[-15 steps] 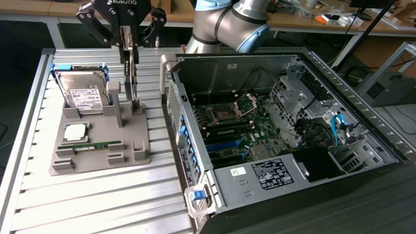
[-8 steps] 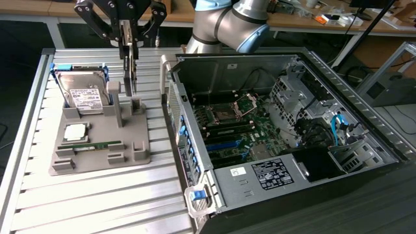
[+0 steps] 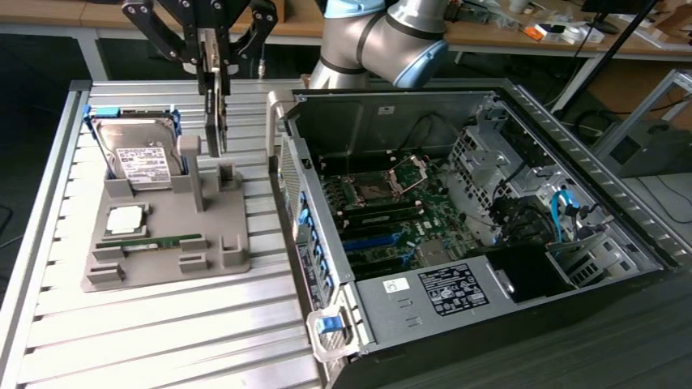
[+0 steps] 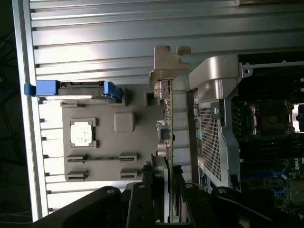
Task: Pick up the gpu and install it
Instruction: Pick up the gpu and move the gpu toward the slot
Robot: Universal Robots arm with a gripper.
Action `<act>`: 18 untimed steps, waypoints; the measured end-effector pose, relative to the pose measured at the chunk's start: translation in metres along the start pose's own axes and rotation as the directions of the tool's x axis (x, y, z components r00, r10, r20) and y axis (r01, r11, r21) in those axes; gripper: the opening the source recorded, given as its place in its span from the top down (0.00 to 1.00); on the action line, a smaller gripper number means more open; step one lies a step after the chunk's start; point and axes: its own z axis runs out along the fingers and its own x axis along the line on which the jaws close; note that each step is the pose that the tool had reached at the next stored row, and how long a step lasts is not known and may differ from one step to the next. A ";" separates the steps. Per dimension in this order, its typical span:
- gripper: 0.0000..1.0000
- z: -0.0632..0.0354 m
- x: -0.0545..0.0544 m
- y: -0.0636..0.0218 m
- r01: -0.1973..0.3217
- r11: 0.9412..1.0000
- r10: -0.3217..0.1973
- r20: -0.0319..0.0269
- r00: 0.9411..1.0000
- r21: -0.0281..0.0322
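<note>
Pincer [image 4: 160, 192]: black linkage arms close under the wrist camera. It hangs over the grey holder's edge on the side toward the case.
Pincer state: narrowed onto the gpu's two flat faces and holding it.
Gpu [image 3: 216, 101]: thin black card held upright on edge, with its silvery metal bracket [image 4: 167, 59] at the end away from the pincer.
Gpu relative to pincer: the upper portion sits between the fingers and the rest hangs straight below. The lower edge is well above the holder's slot posts.
Grey holder [image 3: 162, 263]: rests on the slatted tabletop [image 3: 141, 340]. It carries the hard drive [image 3: 141, 158], a processor chip [image 3: 125, 217] and a green memory stick [image 3: 151, 241].
Computer case [image 3: 433, 300]: lies open just beside the holder, on the exterior view's right, with the motherboard [image 3: 378, 211] exposed.
Step in hand (judged): carrying the card over to the case.
Handling notes (judged): keep the card vertical and move it along its own plane. A sideways tilt could catch it on the case wall. The grip should stay firm but light, because the card is thin.
</note>
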 end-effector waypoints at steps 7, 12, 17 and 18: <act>0.73 -0.0001 -0.007 -0.0046 -0.001 1.000 0.001 0.000 1.000 0.003; 0.73 0.0003 -0.024 -0.0052 -0.001 1.000 0.001 0.000 1.000 0.004; 0.73 0.0008 -0.043 -0.0043 0.000 1.000 0.000 0.000 1.000 0.004; 0.73 0.0009 -0.046 -0.0041 -0.001 1.000 0.001 0.000 1.000 0.004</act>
